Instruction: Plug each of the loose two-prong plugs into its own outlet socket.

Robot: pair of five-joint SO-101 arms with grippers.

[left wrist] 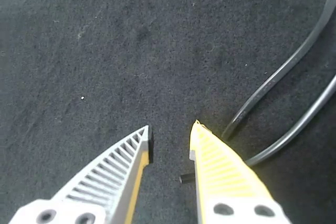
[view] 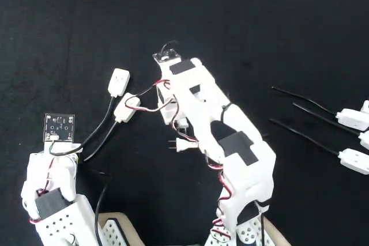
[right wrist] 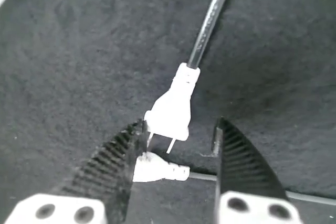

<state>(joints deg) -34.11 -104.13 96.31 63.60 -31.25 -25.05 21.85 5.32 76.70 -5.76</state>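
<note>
The white two-prong plug [right wrist: 170,111] lies flat on the black counter [view: 277,38], its prongs pointing back toward the right wrist and its dark cord [right wrist: 210,19] running straight away. The right pincer [right wrist: 181,124] straddles it, fingers spread and clamped on nothing; one fingertip sits just beside the plug's shoulder, the other stands apart. I judge that this lines it up to close across the plug's body, leaving the prongs free for a socket. A second plug [right wrist: 157,172] lies crosswise right under those prongs, between the same fingers, so it could get caught in the grasp or be nudged. In the high view, bare prongs [view: 172,145] stick out from beneath the right arm [view: 230,142] near the counter's middle; the arm hides the rest. Two white blocks, likely sockets, [view: 119,82] and [view: 127,108], lie close by beyond the arm, their cords trailing toward the left arm [view: 49,188]. Three more white cord ends [view: 353,119] lie well apart at the far right edge. The left pincer [left wrist: 172,129] hangs released over bare counter, with two black cords [left wrist: 283,77] just beside its yellow finger.
</note>
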